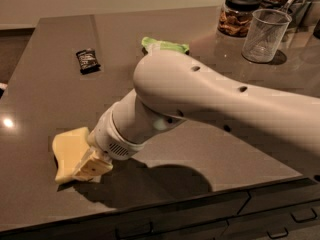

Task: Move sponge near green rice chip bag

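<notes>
The pale yellow sponge (67, 151) lies flat near the front left edge of the dark counter. My gripper (90, 166) is low over the sponge's right side, its cream fingers overlapping the sponge's right edge. The green rice chip bag (165, 45) lies further back near the middle of the counter, mostly hidden behind my white arm (200, 104); only its top edge shows.
A small black wrapped snack bar (87, 60) lies at the back left. A glass jar with a black lid (239, 13) and a clear cup (265, 35) stand at the back right. The counter's front edge (150, 209) runs just below the gripper.
</notes>
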Controlling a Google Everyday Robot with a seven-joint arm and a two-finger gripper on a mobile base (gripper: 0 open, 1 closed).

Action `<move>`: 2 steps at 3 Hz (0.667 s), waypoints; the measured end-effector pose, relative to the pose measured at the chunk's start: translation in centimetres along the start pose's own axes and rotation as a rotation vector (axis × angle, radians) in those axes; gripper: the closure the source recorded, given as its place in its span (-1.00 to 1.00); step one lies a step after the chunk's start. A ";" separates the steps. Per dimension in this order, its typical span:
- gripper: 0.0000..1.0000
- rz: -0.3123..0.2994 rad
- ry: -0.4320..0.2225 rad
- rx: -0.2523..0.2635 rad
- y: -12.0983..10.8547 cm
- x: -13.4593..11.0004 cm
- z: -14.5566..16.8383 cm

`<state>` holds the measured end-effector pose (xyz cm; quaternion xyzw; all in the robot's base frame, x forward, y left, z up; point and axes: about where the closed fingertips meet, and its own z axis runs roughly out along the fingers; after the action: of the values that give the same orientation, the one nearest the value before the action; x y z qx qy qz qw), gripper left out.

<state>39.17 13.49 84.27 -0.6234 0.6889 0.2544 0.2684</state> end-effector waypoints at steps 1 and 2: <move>0.37 0.009 -0.012 0.022 -0.5 -0.6 -0.6; 0.86 0.041 -0.012 0.113 -3.3 -0.6 -3.7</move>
<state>42.33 11.10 87.36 -0.5915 0.7132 0.2241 0.3019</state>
